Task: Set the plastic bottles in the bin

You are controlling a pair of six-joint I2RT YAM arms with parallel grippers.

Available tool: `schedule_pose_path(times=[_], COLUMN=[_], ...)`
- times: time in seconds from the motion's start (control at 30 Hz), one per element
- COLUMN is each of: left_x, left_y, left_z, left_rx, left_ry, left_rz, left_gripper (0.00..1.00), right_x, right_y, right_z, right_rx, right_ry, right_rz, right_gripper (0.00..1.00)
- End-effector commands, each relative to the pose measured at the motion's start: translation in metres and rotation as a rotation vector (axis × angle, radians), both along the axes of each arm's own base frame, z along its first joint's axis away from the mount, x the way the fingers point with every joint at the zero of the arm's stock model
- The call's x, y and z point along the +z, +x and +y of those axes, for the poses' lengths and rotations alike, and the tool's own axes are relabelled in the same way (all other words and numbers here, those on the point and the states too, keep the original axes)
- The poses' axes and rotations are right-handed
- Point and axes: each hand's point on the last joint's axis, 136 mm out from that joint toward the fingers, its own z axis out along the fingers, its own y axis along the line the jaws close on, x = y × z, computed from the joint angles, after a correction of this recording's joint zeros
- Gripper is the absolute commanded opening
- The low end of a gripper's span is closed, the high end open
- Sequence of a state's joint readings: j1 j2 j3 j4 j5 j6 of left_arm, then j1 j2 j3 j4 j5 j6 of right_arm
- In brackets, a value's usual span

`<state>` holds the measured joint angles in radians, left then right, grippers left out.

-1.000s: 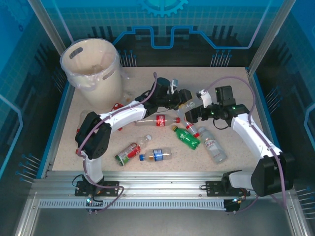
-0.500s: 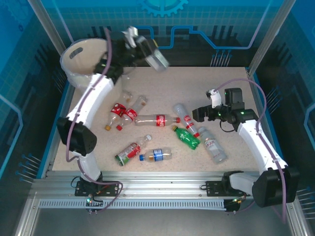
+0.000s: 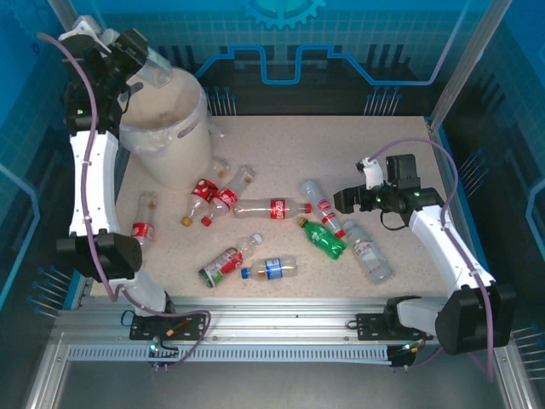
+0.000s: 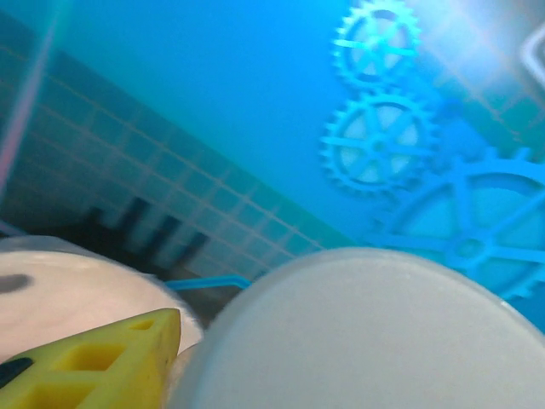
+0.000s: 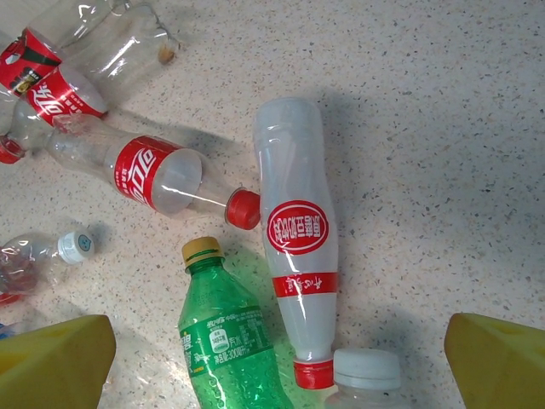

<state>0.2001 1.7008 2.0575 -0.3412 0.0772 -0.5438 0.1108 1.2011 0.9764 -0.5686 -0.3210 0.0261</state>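
Left gripper (image 3: 140, 53), its arm stretched high at the far-left corner, clamps a clear bottle (image 3: 162, 71) over the cream-white, liner-wrapped bin (image 3: 183, 153). Right gripper (image 3: 342, 200), fingers apart, hovers low above a white bottle (image 5: 298, 256) and green bottle (image 5: 226, 349) lying on the table (image 3: 392, 145).

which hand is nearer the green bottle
Right. The right hand hovers just beyond the green bottle, to its right; the left hand is far off, raised by the bin.
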Motion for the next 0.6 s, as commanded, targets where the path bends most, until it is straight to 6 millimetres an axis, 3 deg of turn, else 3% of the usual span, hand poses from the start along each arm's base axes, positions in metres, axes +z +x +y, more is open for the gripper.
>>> schedule_pose_path(times=[0.0, 0.3, 0.57], left_x=[-0.031, -0.128, -0.198], left_y=[0.017, 0.058, 0.072], left_z=[0.019, 0.011, -0.007], left_rx=[0.03, -0.091, -0.158], left_ry=[0.137, 0.189, 0.253], left_rz=[0.137, 0.392, 0.565], left_gripper=[0.0, 0.0, 0.0], right_x=[-0.002, -0.01, -0.016], right_y=[-0.003, -0.006, -0.01], right_z=[0.001, -0.001, -0.007], right_rx=[0.012, 0.008, -0.008], right_ry=[-0.015, -0.026, -0.058], right_rz=[0.012, 0.03, 0.032], right_gripper=[1.0, 1.0, 1.0])
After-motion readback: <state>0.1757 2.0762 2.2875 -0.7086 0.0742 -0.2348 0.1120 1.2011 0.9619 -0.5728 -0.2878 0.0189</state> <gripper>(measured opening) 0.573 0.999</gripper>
